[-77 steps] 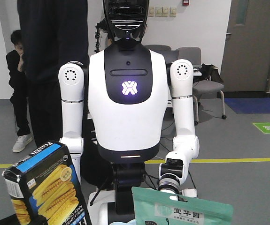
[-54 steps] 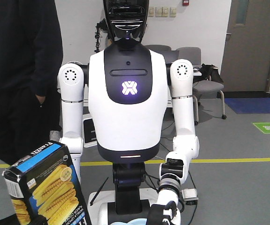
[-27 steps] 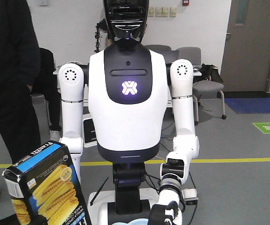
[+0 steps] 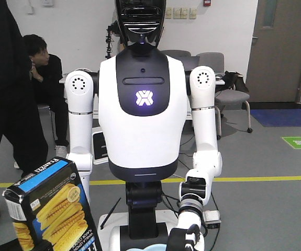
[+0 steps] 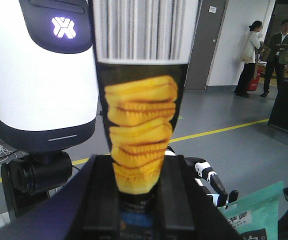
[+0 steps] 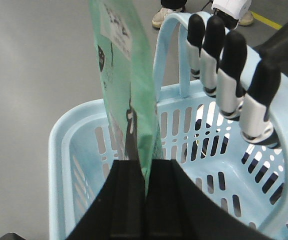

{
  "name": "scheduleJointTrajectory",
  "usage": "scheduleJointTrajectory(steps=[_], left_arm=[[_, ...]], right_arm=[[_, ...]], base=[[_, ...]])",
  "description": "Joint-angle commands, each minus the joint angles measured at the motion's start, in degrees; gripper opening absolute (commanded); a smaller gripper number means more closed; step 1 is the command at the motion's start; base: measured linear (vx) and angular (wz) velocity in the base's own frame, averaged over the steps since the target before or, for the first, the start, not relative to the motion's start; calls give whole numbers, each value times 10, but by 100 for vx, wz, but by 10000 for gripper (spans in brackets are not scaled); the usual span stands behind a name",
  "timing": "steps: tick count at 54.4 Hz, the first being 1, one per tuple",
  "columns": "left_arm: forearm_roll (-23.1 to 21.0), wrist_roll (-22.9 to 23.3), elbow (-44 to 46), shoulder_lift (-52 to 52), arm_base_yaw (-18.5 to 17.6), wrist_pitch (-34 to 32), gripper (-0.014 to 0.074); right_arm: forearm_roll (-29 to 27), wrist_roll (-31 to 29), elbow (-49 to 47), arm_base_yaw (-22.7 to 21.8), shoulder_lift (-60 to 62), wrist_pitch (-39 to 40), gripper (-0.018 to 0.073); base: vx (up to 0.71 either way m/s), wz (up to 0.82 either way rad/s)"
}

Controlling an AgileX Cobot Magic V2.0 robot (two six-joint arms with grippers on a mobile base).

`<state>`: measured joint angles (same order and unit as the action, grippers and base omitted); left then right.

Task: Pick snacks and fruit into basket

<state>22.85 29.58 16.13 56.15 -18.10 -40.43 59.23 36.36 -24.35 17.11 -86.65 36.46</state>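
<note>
Gripping both snacks at once, the rig holds each in its own pair of jaws. The left gripper (image 5: 138,167) is clenched on the lower end of the black-and-blue carton (image 5: 141,115), which stands upright between the pads. In the front view it sits off to one side of the basket's rim.

The carton looks like light, stiff card that could crush. Take it across two opposed faces near an end, with moderate force, so the walls do not buckle.

The right gripper (image 6: 145,167) is clenched on one edge of the teal pouch (image 6: 126,75). The pouch is held edge-on over the open basket (image 6: 58,150), with its free end toward the rim where the handle (image 6: 164,55) rises.

The pouch looks thin, limp and slick, and will probably sag and swing. Pinch the sealed edge, not the filled middle.

A humanoid hand (image 6: 229,65) curls over the handle. Any release should fall inside the rim, away from it.
</note>
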Motion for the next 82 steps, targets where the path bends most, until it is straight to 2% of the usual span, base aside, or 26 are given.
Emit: scheduleJointTrajectory(steps=[1,7,25,30,35,45,53,59,67,74,82], left_arm=[[-15,0,14,-10,-2,-56,0],[-15,0,14,-10,-2,-56,0],[-15,0,14,-10,-2,-56,0],[-15,0,14,-10,-2,-56,0],[-15,2,14,-10,-2,-56,0],[-14,19,14,-10,-2,-56,0],[10,66,14,-10,-2,-56,0],[52,128,14,-10,-2,-56,0],[124,213,14,-10,-2,-56,0],[193,265,14,-10,-2,-56,0],[253,276,14,-5,-2,-56,0]], right_arm=[[-32,-27,-16,0,15,44,62],[-40,-37,-16,0,15,44,141],[-76,-45,-16,-1,15,47,521],[-86,-45,-16,-1,15,52,573],[-86,-45,-16,-1,15,67,578],[-83,-30,-16,-1,18,100,543],[-72,12,-16,-1,24,120,444],[-44,39,-16,-1,35,144,285],[-22,53,-16,-3,65,157,-16],[-40,51,-16,-3,102,152,-14],[-82,49,-16,-3,150,134,-11]], base=[[0,0],[0,0],[0,0],[0,0],[0,0],[0,0],[0,0],[0,0],[0,0],[0,0],[0,0]])
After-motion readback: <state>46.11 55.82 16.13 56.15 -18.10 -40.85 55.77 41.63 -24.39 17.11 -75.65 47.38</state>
